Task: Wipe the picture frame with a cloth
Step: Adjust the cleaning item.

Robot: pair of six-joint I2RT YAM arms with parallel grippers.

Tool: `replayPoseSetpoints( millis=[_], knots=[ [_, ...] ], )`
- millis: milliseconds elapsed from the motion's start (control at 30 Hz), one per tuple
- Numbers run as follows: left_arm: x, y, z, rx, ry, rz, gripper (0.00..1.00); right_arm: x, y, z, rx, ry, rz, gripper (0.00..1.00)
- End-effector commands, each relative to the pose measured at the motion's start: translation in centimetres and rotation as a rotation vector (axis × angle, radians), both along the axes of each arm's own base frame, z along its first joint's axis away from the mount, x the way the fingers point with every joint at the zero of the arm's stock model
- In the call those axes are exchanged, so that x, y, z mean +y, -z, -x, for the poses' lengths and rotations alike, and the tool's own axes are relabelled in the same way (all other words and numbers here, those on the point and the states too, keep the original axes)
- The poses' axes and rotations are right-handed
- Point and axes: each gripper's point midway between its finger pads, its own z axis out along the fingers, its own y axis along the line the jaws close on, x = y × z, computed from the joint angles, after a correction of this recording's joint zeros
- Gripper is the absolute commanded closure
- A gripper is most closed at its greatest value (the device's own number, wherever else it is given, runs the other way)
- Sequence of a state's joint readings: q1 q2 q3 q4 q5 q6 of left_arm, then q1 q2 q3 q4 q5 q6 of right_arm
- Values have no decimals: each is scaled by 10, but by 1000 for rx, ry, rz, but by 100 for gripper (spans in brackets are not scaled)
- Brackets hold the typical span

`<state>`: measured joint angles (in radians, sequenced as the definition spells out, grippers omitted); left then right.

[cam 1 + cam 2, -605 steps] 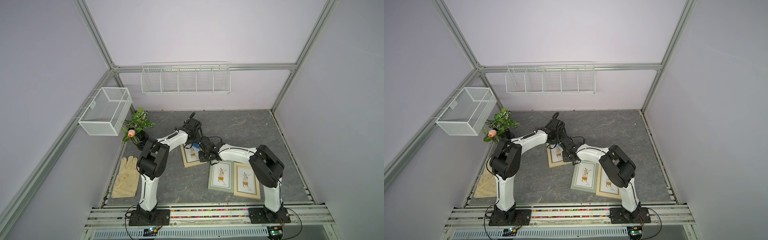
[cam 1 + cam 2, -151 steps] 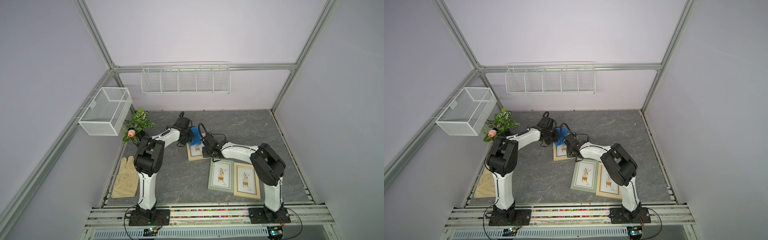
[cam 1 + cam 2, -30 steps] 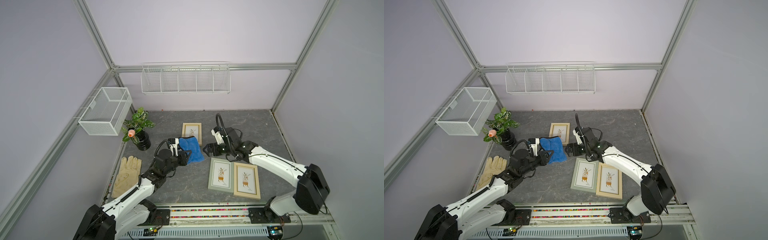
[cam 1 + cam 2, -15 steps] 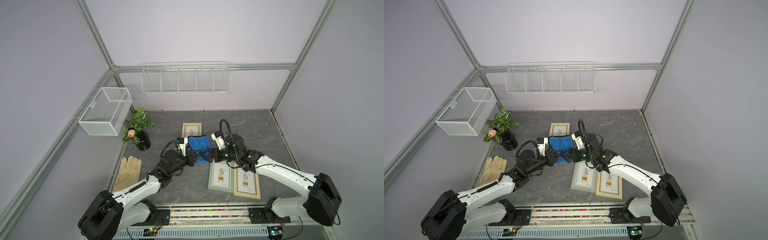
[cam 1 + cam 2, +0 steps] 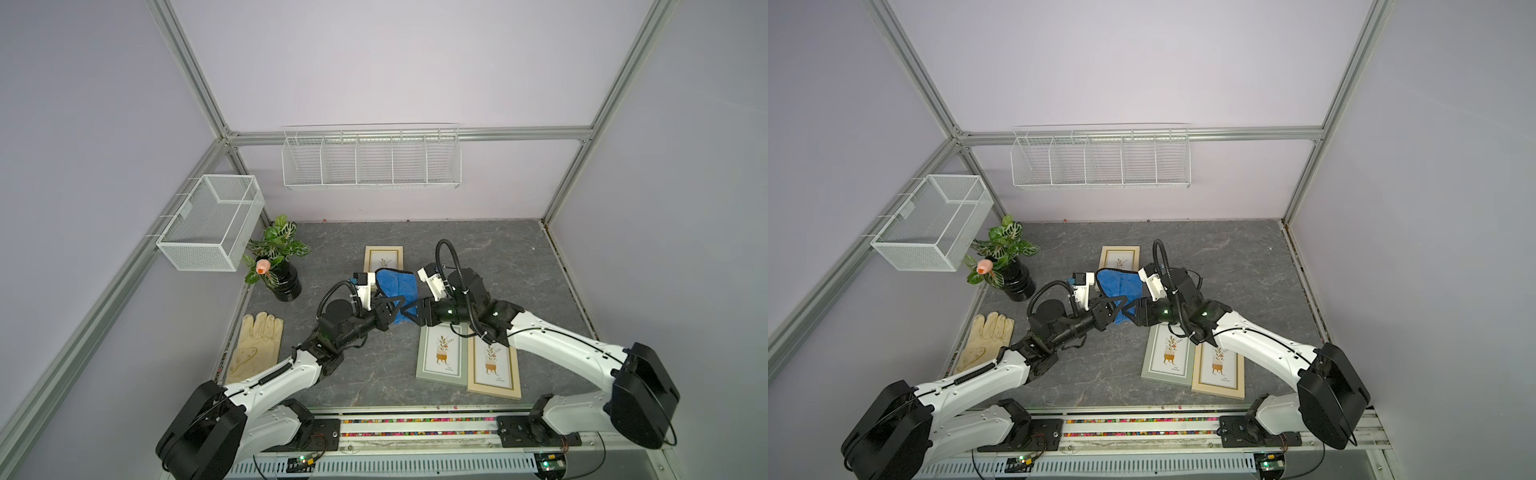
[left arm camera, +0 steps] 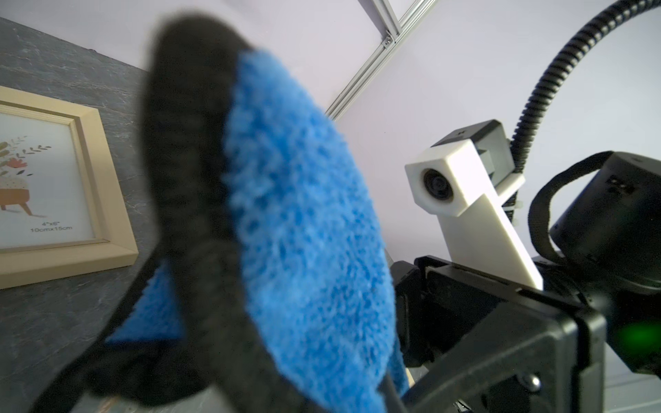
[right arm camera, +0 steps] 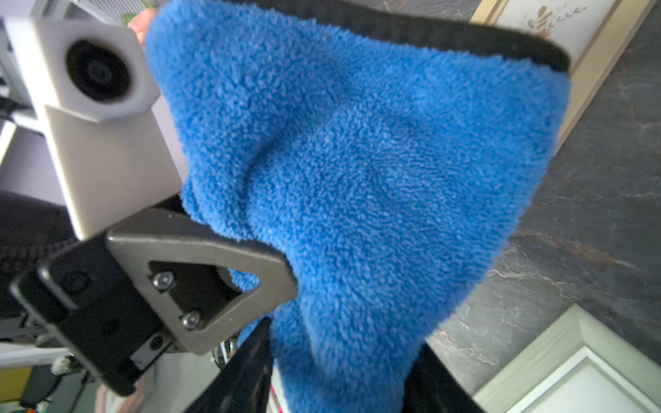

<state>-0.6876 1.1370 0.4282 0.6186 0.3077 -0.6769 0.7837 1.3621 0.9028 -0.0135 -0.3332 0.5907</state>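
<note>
Both arms reach forward and inward from the near rail and meet tip to tip above the middle of the grey stone-pattern table (image 5: 490,257). The left arm stretches long and low, its wrist turned toward the right. The right arm bends at the elbow, and its forearm crosses over the far ends of the grey-green picture frame (image 5: 441,353) and the beige picture frame (image 5: 494,365), which lie side by side.

The left gripper (image 5: 390,311) is clenched on the royal-blue cloth (image 5: 397,286), holding it off the table. In the right wrist view one of its grey fingers (image 7: 200,282) presses against the plush. The right gripper (image 5: 409,311) straddles the cloth's lower part, with a dark finger (image 7: 246,368) on either side. I cannot tell whether it has the cloth pinched.

In both top views the cloth's long axis runs from the two grippers away toward the back wall. Its dark-edged far end overlaps the near edge of the far picture frame (image 5: 383,258). I cannot tell whether the two touch.

In the left wrist view the print in that frame (image 6: 107,200) reads 4"x6" and 10cmx15cm under a drawing of a potted plant.
</note>
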Motion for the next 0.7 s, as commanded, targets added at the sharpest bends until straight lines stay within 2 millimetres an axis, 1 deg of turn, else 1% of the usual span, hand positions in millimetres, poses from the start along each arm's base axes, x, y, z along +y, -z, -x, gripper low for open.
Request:
replayPoseSetpoints(
  millis=[0,33,100,167,200,267,300,333,400,433,533,667],
  knots=[
    [-3,-17,0,-36,11,39,100,-3,6,3,-15,-5,35,60],
    [-4,-15,0,-30,13,30,100,-6,6,1,-22,7,53,64],
    [-4,-8,-1,-8,12,-3,100,-17,9,-4,-42,52,117,75],
    [-1,4,-6,32,-20,-67,100,-36,15,-14,-52,138,207,81],
    [2,15,-9,65,-44,-129,99,-51,20,-21,-42,202,258,84],
    [10,36,-13,123,-83,-238,92,-77,30,-31,-17,289,302,85],
    [15,45,-15,148,-104,-286,82,-90,36,-35,0,327,316,86],
    [20,54,-15,177,-123,-334,67,-100,41,-38,15,353,328,87],
    [29,66,-14,207,-150,-394,53,-113,43,-42,17,382,348,88],
    [31,68,-13,208,-153,-412,47,-122,53,-39,27,390,377,89],
    [34,72,-8,230,-139,-449,38,-143,60,-39,28,446,432,90],
    [30,83,3,259,-101,-536,36,-167,64,-39,23,518,474,91]
  ],
)
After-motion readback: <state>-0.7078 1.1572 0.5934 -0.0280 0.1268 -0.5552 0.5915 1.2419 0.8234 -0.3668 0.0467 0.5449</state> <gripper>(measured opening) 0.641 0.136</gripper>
